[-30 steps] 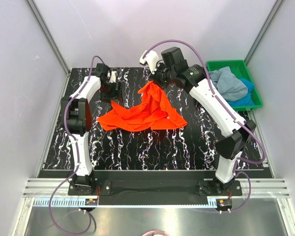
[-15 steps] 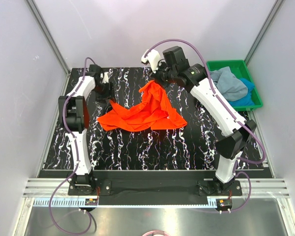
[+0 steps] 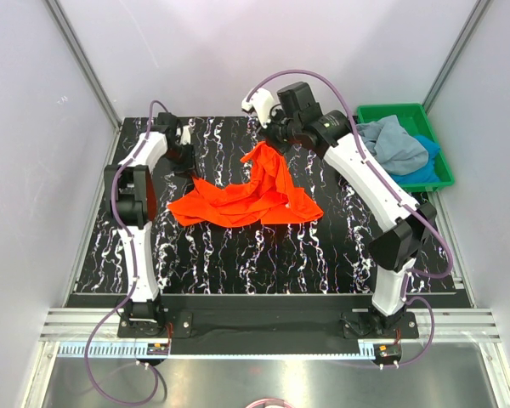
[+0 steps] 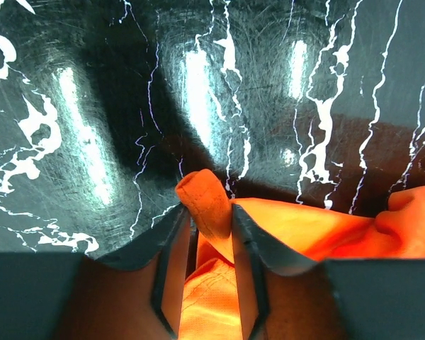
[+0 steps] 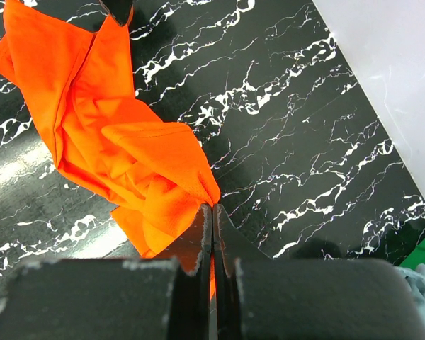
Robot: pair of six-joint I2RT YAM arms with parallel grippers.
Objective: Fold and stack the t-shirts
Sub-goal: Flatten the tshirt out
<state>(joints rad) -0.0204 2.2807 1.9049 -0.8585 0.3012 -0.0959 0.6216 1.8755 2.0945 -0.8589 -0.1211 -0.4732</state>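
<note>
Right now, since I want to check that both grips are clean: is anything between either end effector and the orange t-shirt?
Nothing visible is. The left end effector has its jaws on either side of a rolled corner of the bright orange cloth t-shirt, with no other thing between. The right end effector is shut directly on another edge.

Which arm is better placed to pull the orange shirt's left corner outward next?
Left. The left gripper has that corner of the orange t-shirt between its fingers; the right gripper pinches the far middle.
</note>
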